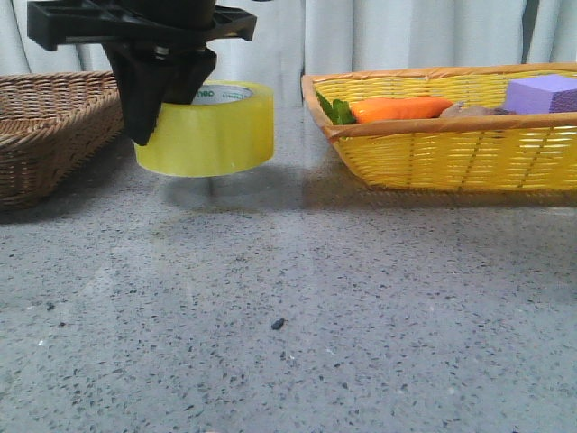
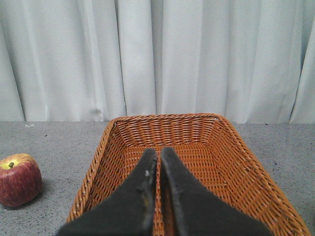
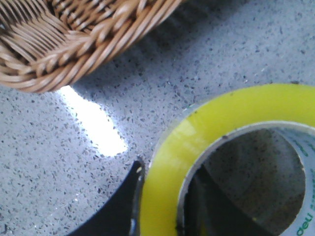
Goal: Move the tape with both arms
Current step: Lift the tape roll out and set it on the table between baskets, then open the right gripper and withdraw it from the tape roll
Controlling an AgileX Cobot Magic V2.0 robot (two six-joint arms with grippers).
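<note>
Now we are looking at the tape [image 1: 215, 129], a fat yellow roll with a white middle and green letters. It is hanging just above the gray table [image 1: 288, 316], between 2 baskets. A soft shadow is lying on the table right under it.

We are seeing the right gripper [image 1: 160, 95], big and black, holding the roll on the side near the brown basket [image 1: 50, 126]. In the right wrist view, 1 black finger [image 3: 120, 209] is pressing on the outside of the yellow wall, and another dark finger is sitting inside the hole. So the fingers are squeezing the wall of the tape between them.

We are seeing the left gripper [image 2: 158, 162] in the left wrist view. Its 2 black fingers are almost touching, with only a thin gap, and they are holding nothing. They are hanging over the brown basket. A red apple [image 2: 18, 179] is sitting on the table beside that basket.

On the other side of the tape, the yellow basket [image 1: 451, 153] is holding an orange carrot [image 1: 401, 108] and a purple block [image 1: 541, 93].
</note>
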